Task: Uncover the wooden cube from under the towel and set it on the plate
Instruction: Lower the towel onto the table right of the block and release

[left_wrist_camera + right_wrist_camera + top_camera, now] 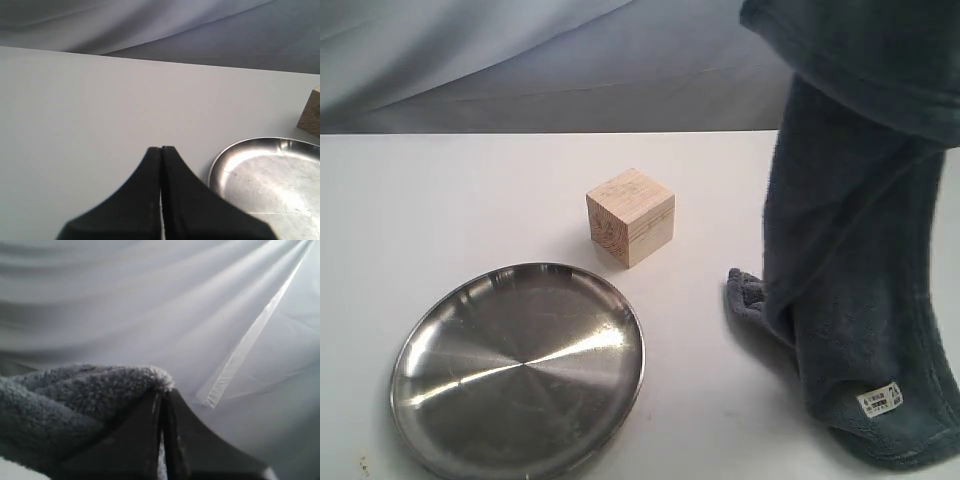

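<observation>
Exterior view
- Cube: I see it uncovered, standing on the white table with one upright edge turned toward the camera. Growth rings show on its left face.
- Plate: it lies flat at the front left of the table. The cube stands just behind its far right rim, apart from it and not on it.
- Towel: it hangs on the right from above the picture's top edge. Its lower end and one corner rest on the table, to the right of the cube and not touching it.
- Tag: a small white one, sewn near the towel's lower hem.
- Backdrop: pale grey draped cloth behind the table.

Left wrist view
- Left claw: I read the two black fingers as pressed together with nothing between them. They point over bare table.
- Plate: part of its shiny rim and inside shows just beside the claw.
- Cube: only a sliver shows, cut off by the frame, just past the plate's far rim.

Right wrist view
- Right claw: the fingers are closed to a thin slit and pinch a plush fold of towel at the tips.
- Towel: it bunches over one finger and falls away from it.
- Backdrop: the grey draped cloth fills the rest, so I cannot tell the claw's height from this view.
</observation>
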Controlling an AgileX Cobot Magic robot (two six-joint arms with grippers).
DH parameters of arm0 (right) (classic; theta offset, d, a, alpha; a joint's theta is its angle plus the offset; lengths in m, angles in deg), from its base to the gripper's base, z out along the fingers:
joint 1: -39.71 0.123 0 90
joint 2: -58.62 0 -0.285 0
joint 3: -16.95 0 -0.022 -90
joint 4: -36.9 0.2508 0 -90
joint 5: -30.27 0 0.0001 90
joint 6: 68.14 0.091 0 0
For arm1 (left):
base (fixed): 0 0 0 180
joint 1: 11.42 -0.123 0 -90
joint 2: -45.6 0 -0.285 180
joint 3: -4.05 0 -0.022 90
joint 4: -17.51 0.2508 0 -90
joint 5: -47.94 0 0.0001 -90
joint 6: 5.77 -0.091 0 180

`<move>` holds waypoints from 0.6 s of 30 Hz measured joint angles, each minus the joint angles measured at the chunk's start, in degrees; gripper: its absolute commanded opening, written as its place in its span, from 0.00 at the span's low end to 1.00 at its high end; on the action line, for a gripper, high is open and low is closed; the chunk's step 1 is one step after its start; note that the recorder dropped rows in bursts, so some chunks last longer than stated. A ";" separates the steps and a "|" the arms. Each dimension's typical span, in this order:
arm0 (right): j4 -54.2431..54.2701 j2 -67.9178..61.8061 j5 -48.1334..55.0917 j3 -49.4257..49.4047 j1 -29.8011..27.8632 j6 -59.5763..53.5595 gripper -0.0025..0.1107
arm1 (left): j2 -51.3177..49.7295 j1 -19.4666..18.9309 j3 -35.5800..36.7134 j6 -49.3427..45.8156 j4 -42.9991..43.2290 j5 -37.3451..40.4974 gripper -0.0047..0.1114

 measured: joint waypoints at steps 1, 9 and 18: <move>0.43 0.00 1.62 0.00 0.00 0.00 0.02 | 0.00 0.00 0.00 0.00 0.00 0.00 0.04; 1.87 0.00 12.31 -0.56 0.00 1.73 0.02 | 0.00 0.00 0.00 0.00 0.00 0.00 0.04; 5.98 -1.90 13.92 -19.18 0.00 3.35 0.02 | 0.00 0.00 0.00 0.00 0.00 0.00 0.04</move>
